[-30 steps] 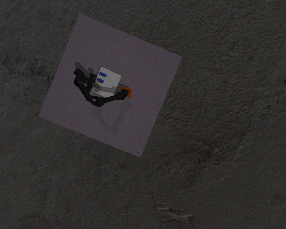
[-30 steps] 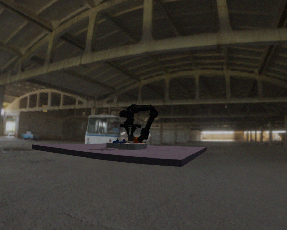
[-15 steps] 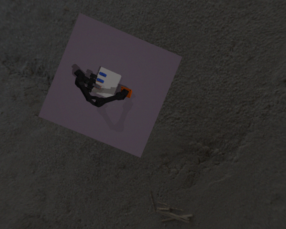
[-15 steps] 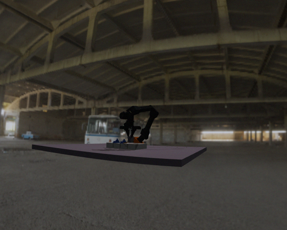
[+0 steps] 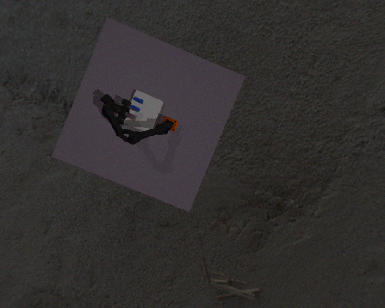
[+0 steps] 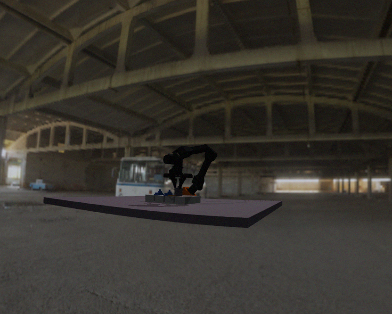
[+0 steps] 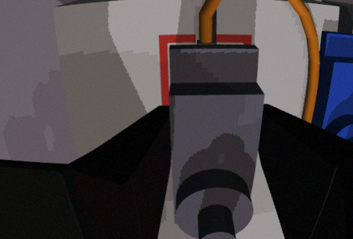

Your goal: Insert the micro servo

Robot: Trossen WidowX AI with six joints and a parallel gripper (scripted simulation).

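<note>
Hand (image 5: pixel 127 115) (image 6: pixel 177 194) (image 7: pixel 212 117) pinching grey motor (image 7: pixel 216 133) | wrist: orange cable (image 7: pixel 315 61) loops from its 12 o'clock end | top: cable indistinct

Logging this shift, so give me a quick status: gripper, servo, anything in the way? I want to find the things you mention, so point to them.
Gripper (image 5: pixel 130 115) (image 6: pixel 178 194) (image 7: pixel 212 117) shut on grey servo (image 5: pixel 131 116) (image 7: pixel 217 121), shaft up. Servo over red-marked pocket, full seating unconfirmed. Orange cable (image 7: pixel 314 61) looped toward blue servo (image 5: pixel 134 108) (image 7: pixel 339 81); may miss notch.
</note>
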